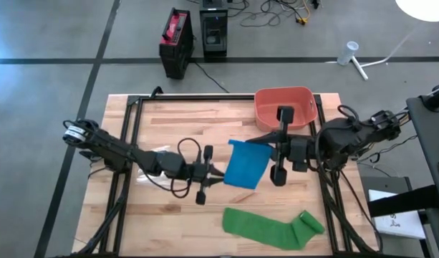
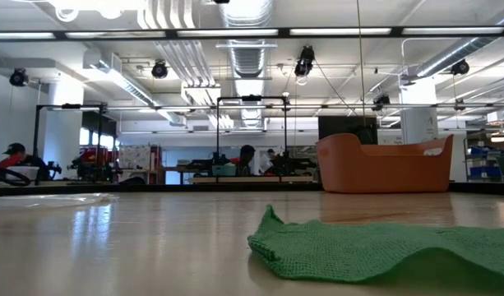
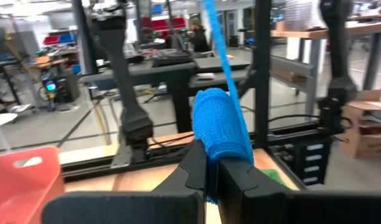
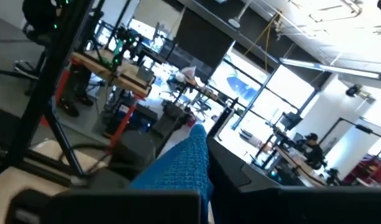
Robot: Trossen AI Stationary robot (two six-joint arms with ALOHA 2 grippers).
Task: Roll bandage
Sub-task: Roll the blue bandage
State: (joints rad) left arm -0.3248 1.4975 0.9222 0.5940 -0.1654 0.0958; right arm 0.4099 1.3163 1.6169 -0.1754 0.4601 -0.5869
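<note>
A blue bandage (image 1: 245,165) hangs in the air over the middle of the table, spread between both grippers. My left gripper (image 1: 218,172) is shut on its lower left part, where the left wrist view shows a partly rolled bundle (image 3: 220,127). My right gripper (image 1: 271,149) is shut on its upper right end. A green bandage (image 1: 273,228) lies flat on the table near the front edge, one end bunched; it also shows in the low view (image 2: 383,247). My left gripper pinches the rolled end of the blue bandage (image 3: 210,163) between its two fingers, which are level and come from the table's left. The roll sits over the fingertips, clear of the table. A strip (image 3: 218,43) rises from it, drawn straight. My right gripper pinches the other end of the blue bandage (image 4: 185,167) between its two fingers, roughly level, coming from the table's right. The cloth runs out forward from between the fingers. It is lifted clear of the table.
An orange bin (image 1: 285,107) stands at the table's far right, just behind my right gripper. A black frame (image 1: 133,122) runs along the table's edges. Bare wood lies at the near left (image 1: 169,222).
</note>
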